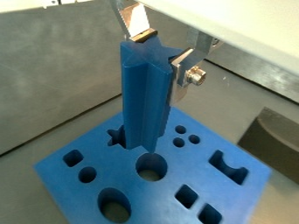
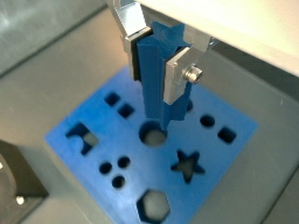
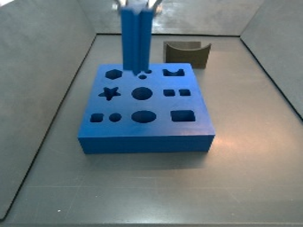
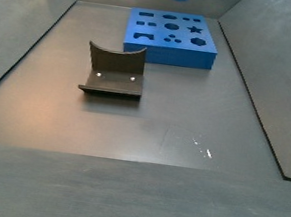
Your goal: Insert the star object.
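Gripper clamped on upright star peg, peg's lower end over round hole in blue block near bench's far edge, star hole just beside, fixture well apart mid-bench.

Grey floor: block, fixture.

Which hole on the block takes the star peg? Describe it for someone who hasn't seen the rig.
Find the flat blue block on the grey floor, with the gripper above it holding the star object upright. The star hole is near the block's edge, beside the central round hole. It alone has a pointed star outline.
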Tool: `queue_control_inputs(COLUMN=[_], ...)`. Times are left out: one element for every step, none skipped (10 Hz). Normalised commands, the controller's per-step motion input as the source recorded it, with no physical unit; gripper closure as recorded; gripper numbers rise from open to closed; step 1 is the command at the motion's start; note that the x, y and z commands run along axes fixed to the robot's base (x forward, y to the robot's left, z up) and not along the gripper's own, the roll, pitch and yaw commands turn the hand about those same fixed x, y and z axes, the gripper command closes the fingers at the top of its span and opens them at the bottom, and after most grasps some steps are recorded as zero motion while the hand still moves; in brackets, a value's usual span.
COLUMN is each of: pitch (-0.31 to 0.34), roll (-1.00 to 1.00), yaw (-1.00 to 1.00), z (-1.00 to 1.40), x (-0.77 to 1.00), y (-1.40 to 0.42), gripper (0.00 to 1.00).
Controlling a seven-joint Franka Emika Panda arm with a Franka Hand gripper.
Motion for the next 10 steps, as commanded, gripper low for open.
queue_control_inputs(pitch=[-0.053,-0.049,-0.044,-0.044,-0.040,-0.031,-0.020,0.000,0.000,-0.013], roll=[0.13,0.05,0.00,0.00,0.00,0.00,0.00,0.01,0.09,0.22], yaw=[-0.09,-0.12,-0.13,-0.17,-0.17,-0.15,-0.12,0.00,0.14,0.25], z=[-0.77,-0.66,-0.59,-0.56,-0.54,-0.46,-0.37,-0.23,-0.26,-0.34], x=[-0.28,-0.23,-0.23,-0.26,-0.25,-0.21,-0.16,-0.07,-0.03,-0.07], y=[0.07,0.00,0.00,0.00,0.00,0.00,0.03,0.09,0.11,0.15], gripper=[1.00,1.00,1.00,1.00,1.00,1.00,1.00,1.00,1.00,1.00])
